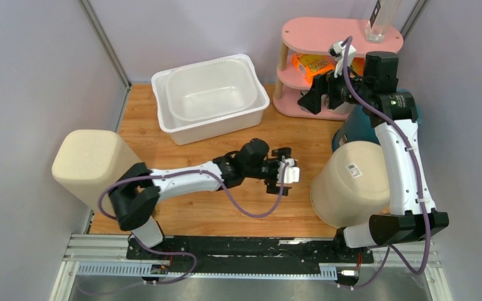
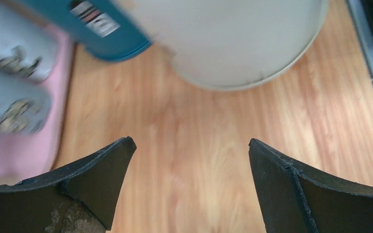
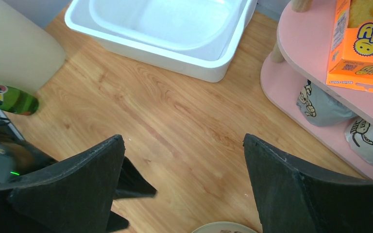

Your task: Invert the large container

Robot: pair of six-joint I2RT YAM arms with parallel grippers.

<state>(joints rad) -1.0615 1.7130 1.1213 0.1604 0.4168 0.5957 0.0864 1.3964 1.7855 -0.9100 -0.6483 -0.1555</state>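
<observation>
1. The large tub [image 1: 218, 125] sits open side up on the table [image 1: 182, 160] at 12 o'clock, with a small tub [image 1: 210, 91] nested inside it; no gripper touches either.
2. The left gripper [image 1: 292, 170] is at the table's middle, pointing toward 3 o'clock. In its wrist view the jaws stand wide apart and hold nothing.
3. Just past that gripper, at 3 o'clock, a beige bin [image 1: 351, 182] stands with a teal object [image 1: 354, 128] behind it.
4. The right gripper [image 1: 306, 101] is in front of the pink shelf [image 1: 332, 34] at 1 o'clock, aimed toward 9 o'clock. Its jaws are also apart and hold nothing.
5. An orange box [image 1: 312, 64] lies on the shelf's middle tier, and grey bags [image 3: 315, 104] sit on the tier below.
6. A second beige bin [image 1: 88, 163] stands at 9 o'clock, well apart from the large tub.
</observation>
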